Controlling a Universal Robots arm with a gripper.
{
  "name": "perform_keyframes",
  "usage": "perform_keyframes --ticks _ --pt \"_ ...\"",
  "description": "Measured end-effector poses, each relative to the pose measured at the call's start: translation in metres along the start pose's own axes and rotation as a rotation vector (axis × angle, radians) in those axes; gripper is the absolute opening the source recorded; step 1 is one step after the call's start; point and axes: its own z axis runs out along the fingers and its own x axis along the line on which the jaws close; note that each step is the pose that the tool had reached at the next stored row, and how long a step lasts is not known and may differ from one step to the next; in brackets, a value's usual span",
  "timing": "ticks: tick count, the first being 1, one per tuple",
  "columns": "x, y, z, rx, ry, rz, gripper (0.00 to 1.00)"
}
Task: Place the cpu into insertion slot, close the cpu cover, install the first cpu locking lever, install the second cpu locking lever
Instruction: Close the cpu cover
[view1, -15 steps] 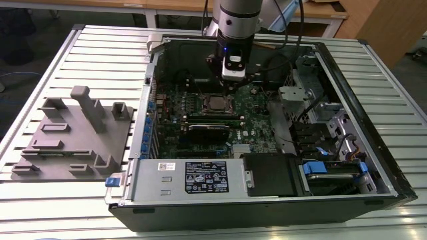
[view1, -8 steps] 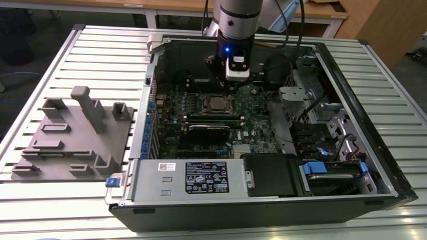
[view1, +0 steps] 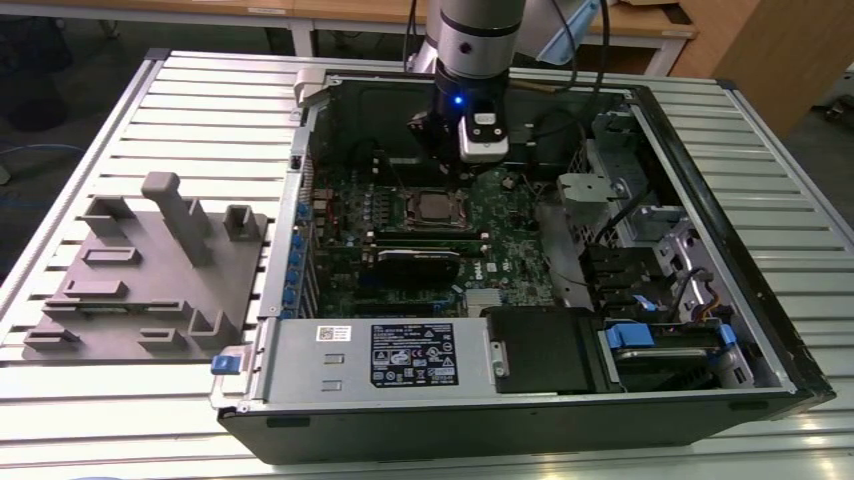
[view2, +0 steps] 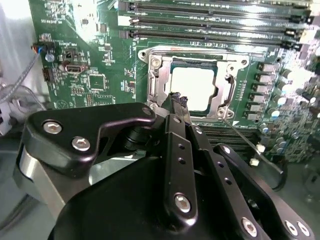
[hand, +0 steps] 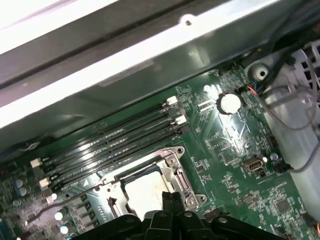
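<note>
The cpu (view2: 192, 87) lies silvery and flat in the insertion slot (view2: 156, 80) on the green motherboard, also seen as the cpu (hand: 142, 192) and the cpu (view1: 430, 207). The cpu cover (view2: 227, 62) is a silvery frame lying down around the chip. One thin wire locking lever (view2: 252, 146) sticks out at an angle from the socket's corner, away from the frame. My gripper (view2: 177, 99) hangs just above the socket's edge, shut with nothing between its fingers. In the first wrist view the gripper (hand: 170, 197) has its tips over the chip's edge.
Long black memory slots (view2: 210, 20) run beside the socket. A black card (view1: 416, 262) and a power supply (view1: 387, 355) sit lower in the open case. The case wall (hand: 125, 65) stands close behind. A grey fixture (view1: 147, 260) lies on the slatted table at the exterior view's left.
</note>
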Motion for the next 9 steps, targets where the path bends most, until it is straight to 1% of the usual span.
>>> perform_keyframes --ticks 9 --pt "0.0 0.0 0.0001 -0.0019 0.0009 -0.141 0.1"
